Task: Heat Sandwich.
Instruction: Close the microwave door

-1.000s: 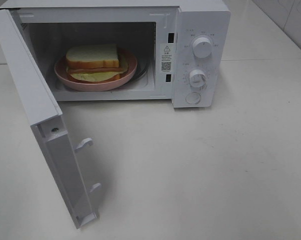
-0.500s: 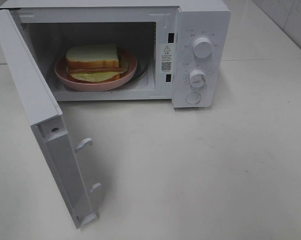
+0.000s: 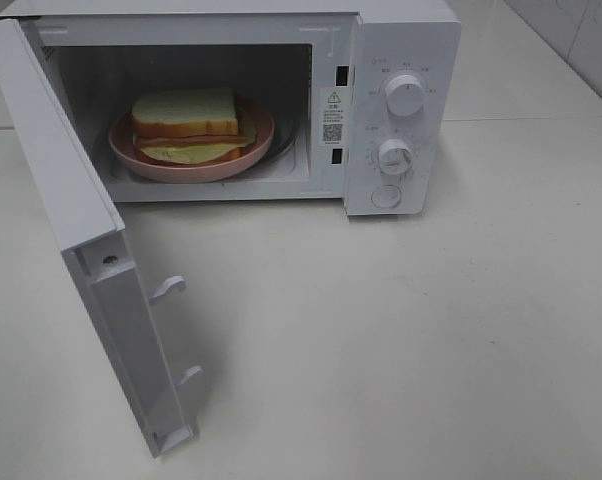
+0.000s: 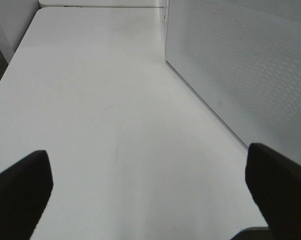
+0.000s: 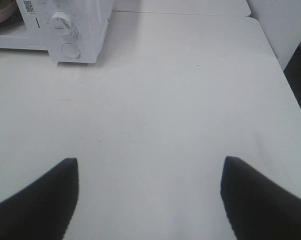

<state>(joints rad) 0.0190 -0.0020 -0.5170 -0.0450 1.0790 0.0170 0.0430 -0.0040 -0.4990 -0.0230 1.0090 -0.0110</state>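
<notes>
lying in microwave [image 3: 413, 45], sandwich [image 3: 186, 118], far from left tool [image 4: 148, 155], right tool [image 5: 150, 161]

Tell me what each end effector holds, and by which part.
Nothing. The left end effector and right end effector are both open over the table; the sandwich sits in the microwave.

No change shows across the exterior high views. The sandwich [image 3: 186, 125] on its pink plate [image 3: 191, 171], the open microwave door [image 3: 81, 220] and the dials [image 3: 405, 95] match the earlier pictures exactly, and nothing moves on the bench [image 3: 381, 340].
</notes>
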